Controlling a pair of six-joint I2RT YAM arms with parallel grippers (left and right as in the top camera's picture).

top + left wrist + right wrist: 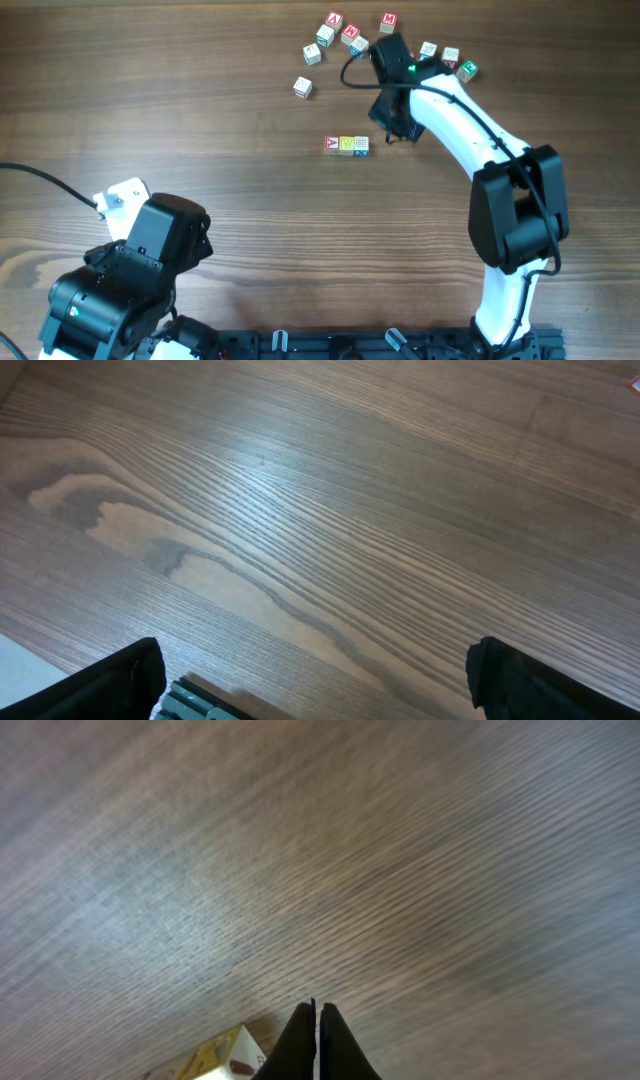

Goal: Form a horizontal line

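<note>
Seemingly at the finishing step: red cube (332,145), yellow cube (347,145) and white cube (361,146) sit touching in a row just beside the right gripper (318,1032), pinched closed and empty; left gripper (315,670) spread wide, well apart; next, lift clear without nudging.

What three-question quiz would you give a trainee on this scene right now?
1. True or false: the right hand is holding a cube.
2. Pick one: seen from overhead, what colour is the cube at the left end of the row? A red, B yellow, C white.
3. Fill in: the left hand is ____ (open or shut).

Key
1. False: it is shut on nothing, beside the row.
2. A: the red cube.
3. Open.
</note>
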